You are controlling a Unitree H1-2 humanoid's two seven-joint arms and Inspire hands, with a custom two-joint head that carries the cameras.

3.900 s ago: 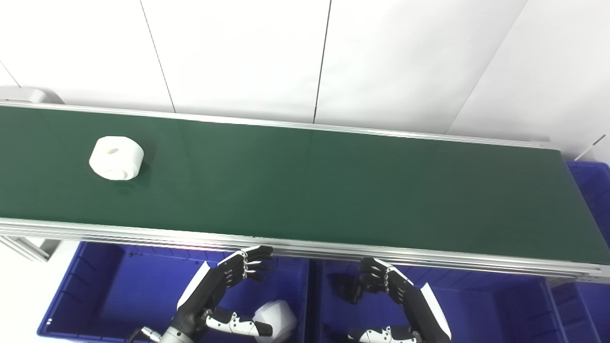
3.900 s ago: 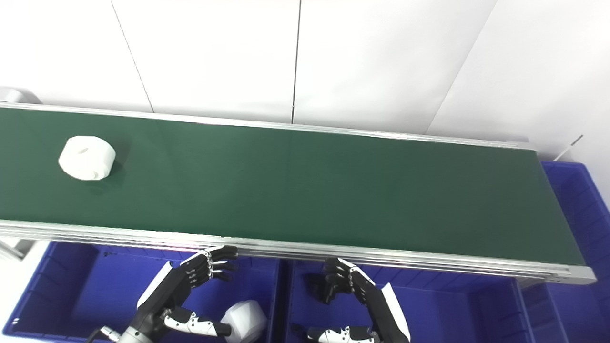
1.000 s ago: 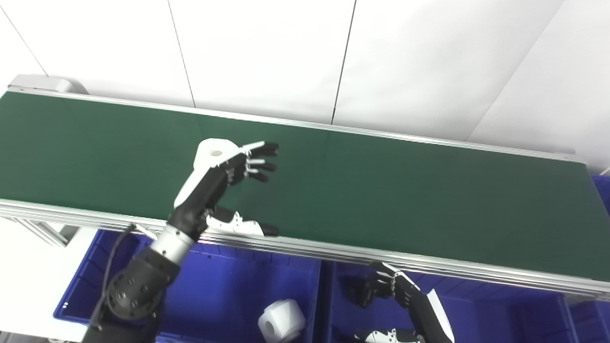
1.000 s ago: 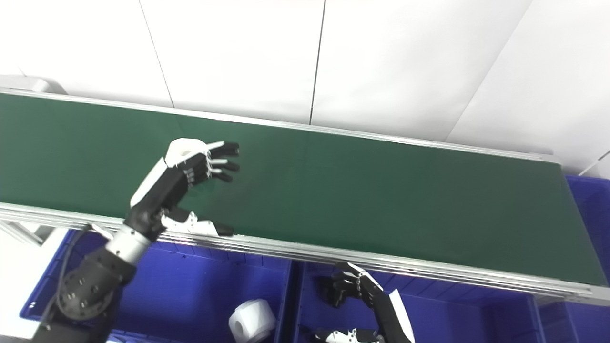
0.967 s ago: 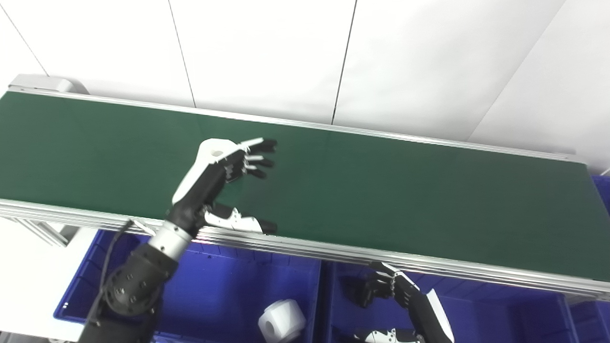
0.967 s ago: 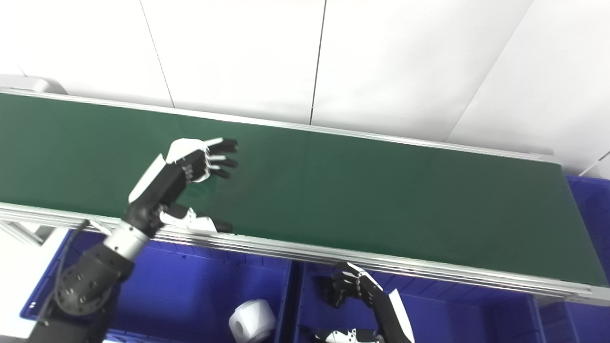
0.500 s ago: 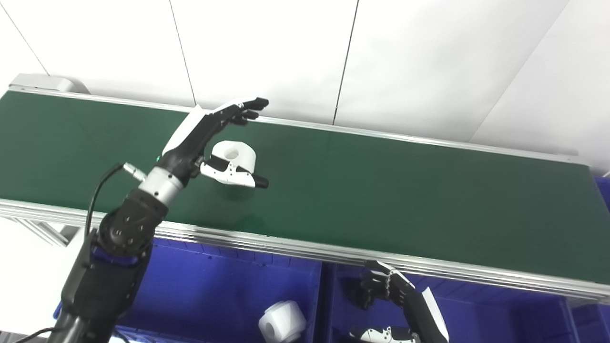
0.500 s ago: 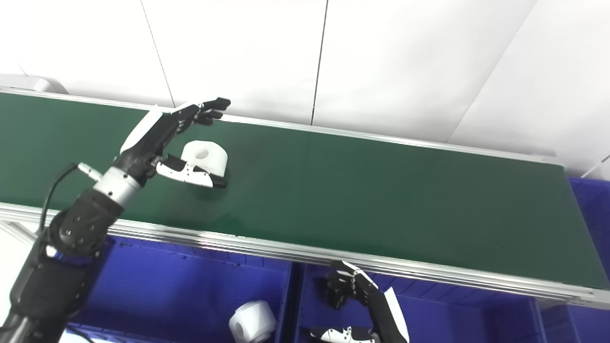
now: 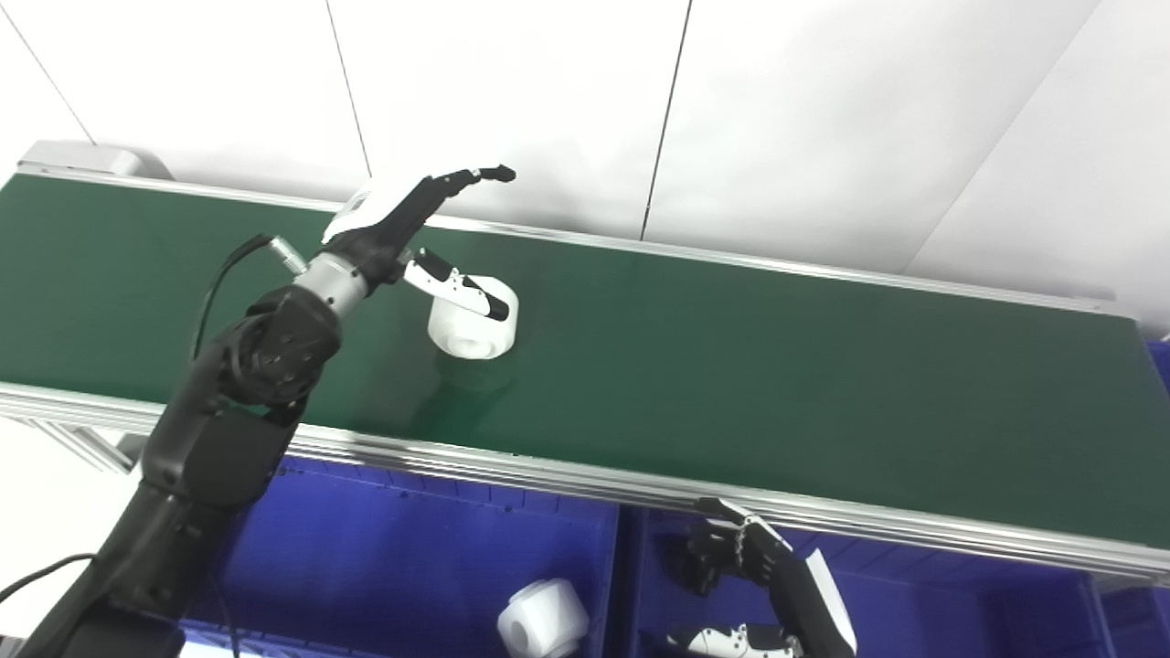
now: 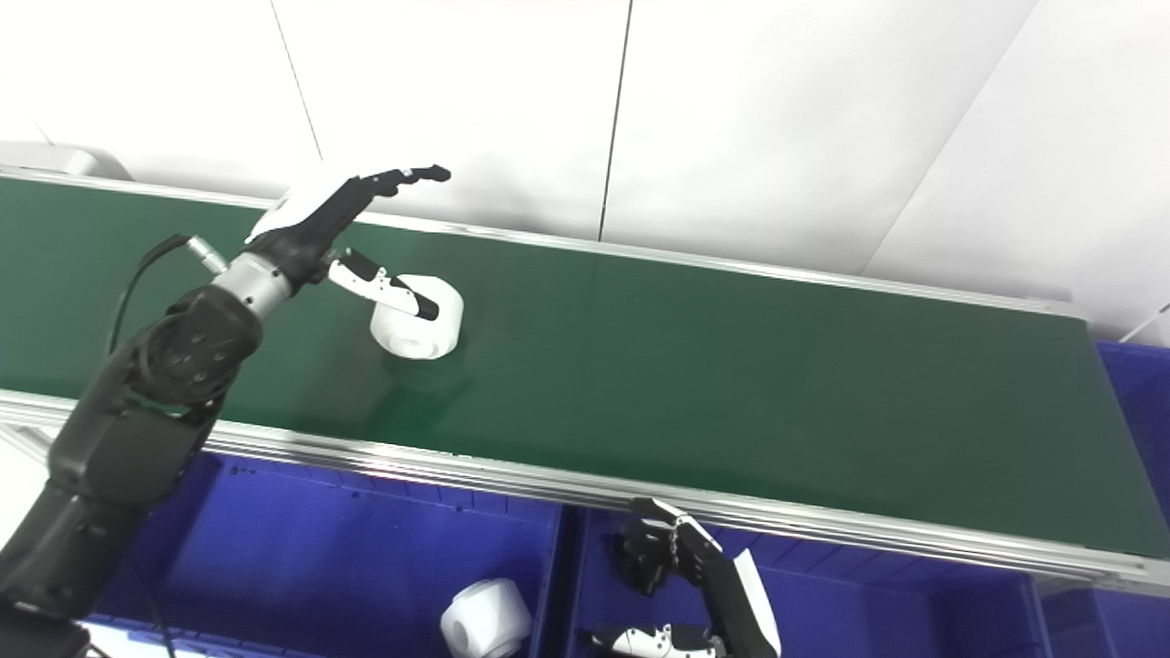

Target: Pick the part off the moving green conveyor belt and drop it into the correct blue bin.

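Observation:
A white cylindrical part (image 9: pixel 473 322) with a hole lies on the green conveyor belt (image 9: pixel 731 366), left of centre. My left hand (image 9: pixel 393 217) is open above the belt. Its fingers (image 9: pixel 457 179) stretch out over the far rail, and its thumb (image 9: pixel 457 291) lies across the top of the part. The fingers are not closed around the part. My right hand (image 9: pixel 742 559) is open and empty, fingers loosely curled, below the belt's near rail over the right blue bin (image 9: pixel 960 603).
The left blue bin (image 9: pixel 402 567) below the near rail holds another white part (image 9: pixel 542 620). A third blue bin (image 10: pixel 1133 384) stands at the belt's right end. A white panelled wall rises behind the belt.
The part has ridden right along the belt. My left hand has swung up from the near side to behind and over it, and its thumb now lies on the part. The right hand has stayed put.

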